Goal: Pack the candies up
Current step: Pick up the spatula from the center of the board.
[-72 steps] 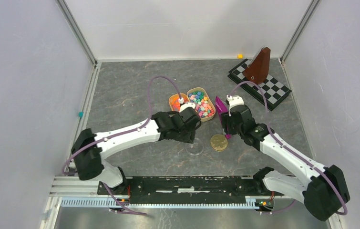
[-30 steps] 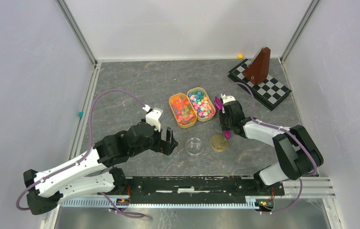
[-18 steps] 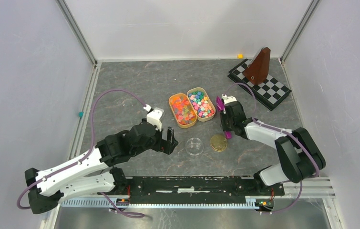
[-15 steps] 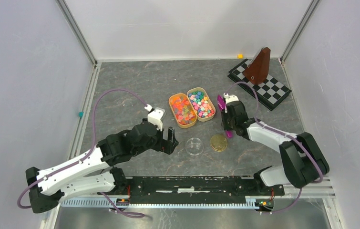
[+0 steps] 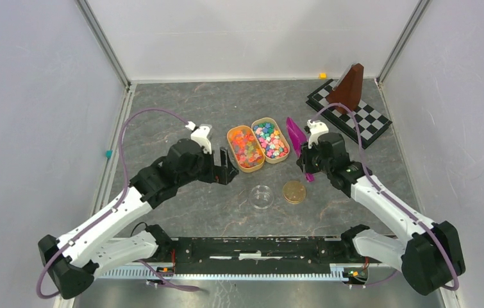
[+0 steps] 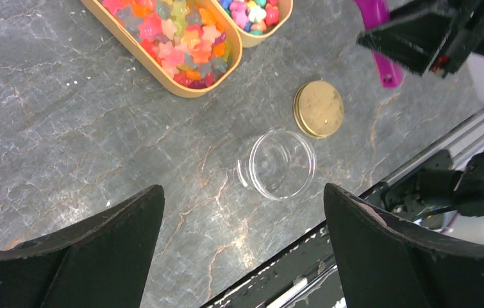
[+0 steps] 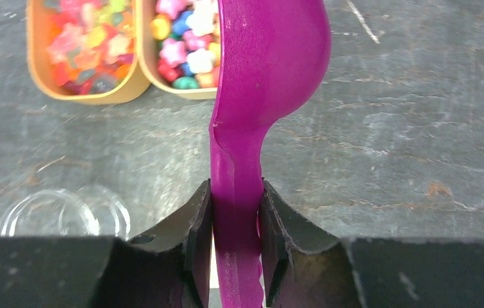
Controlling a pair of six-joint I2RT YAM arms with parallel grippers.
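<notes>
The candies (image 5: 270, 138) fill two tan oval trays: an orange-red mix in the left tray (image 5: 228, 140) and mixed colours in the right tray (image 5: 278, 160). They also show in the left wrist view (image 6: 175, 42) and the right wrist view (image 7: 184, 45). My right gripper (image 5: 307, 158) is shut on the handle of the purple scoop (image 7: 271, 64), whose empty bowl hangs just right of the right tray. My left gripper (image 5: 224, 167) is open and empty, left of the left tray. A clear jar (image 5: 262, 196) stands open next to its gold lid (image 5: 294, 192).
A chequered board (image 5: 361, 122) with a brown wedge-shaped block (image 5: 347, 86) sits at the back right. A small orange cube (image 5: 322, 75) lies by the back wall and a teal piece (image 5: 108, 154) by the left wall. The black rail (image 5: 258, 247) runs along the near edge.
My left gripper, earlier over the jar, pulled back and has now moved up beside the left tray. My right gripper has lifted the scoop slightly, away from the table.
</notes>
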